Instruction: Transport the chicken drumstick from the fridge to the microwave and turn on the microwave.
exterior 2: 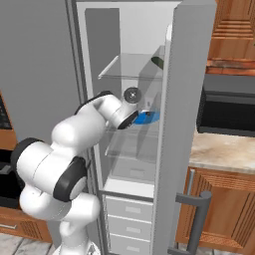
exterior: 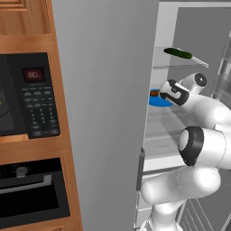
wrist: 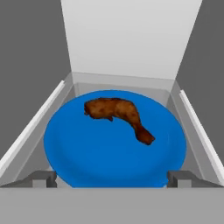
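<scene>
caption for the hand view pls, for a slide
Open gripper poised over the chicken drumstick lying on a blue plate on a fridge shelf.

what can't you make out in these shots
- Chicken drumstick: in the left base view it is a small brown speck on the blue plate, partly covered by the hand.
- Microwave: left part cut off by the frame edge in the left base view; red display digits too blurred to read with certainty.
- Cucumber: in the right base view mostly hidden behind the fridge door.
</scene>
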### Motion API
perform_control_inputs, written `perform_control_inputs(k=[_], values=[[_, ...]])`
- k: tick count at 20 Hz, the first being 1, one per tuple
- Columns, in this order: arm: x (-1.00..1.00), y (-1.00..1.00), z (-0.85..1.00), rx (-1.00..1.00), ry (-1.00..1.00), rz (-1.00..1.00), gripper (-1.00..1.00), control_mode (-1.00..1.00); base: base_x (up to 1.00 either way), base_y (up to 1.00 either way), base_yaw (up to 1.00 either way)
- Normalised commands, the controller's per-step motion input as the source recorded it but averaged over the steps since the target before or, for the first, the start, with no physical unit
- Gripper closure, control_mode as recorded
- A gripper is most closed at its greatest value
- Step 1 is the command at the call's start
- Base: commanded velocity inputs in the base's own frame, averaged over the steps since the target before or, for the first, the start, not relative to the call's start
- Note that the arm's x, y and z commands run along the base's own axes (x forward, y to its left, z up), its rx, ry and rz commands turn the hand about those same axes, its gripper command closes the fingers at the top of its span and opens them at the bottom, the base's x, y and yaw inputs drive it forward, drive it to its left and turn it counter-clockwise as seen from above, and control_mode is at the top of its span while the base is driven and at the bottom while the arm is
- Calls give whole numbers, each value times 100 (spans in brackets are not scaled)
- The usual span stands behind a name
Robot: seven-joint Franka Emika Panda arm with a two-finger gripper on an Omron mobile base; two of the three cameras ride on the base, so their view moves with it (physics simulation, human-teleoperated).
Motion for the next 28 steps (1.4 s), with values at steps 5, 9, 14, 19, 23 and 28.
perform_control_inputs(k=[5, 9, 14, 19, 23, 28], values=[[40, -21, -2, 0, 0, 0, -100, -100, 0, 0, 0], [43, -14, -13, 0, 0, 0, -100, -100, 0, 0, 0], [36, -10, -23, 0, 0, 0, -100, -100, 0, 0, 0], [31, -10, -26, 0, 1, 0, -100, -100, 0, 0, 0], [32, -14, -19, 0, 7, 0, -100, -100, 0, 0, 0], [30, -11, -13, 0, 6, 0, -100, -100, 0, 0, 0]])
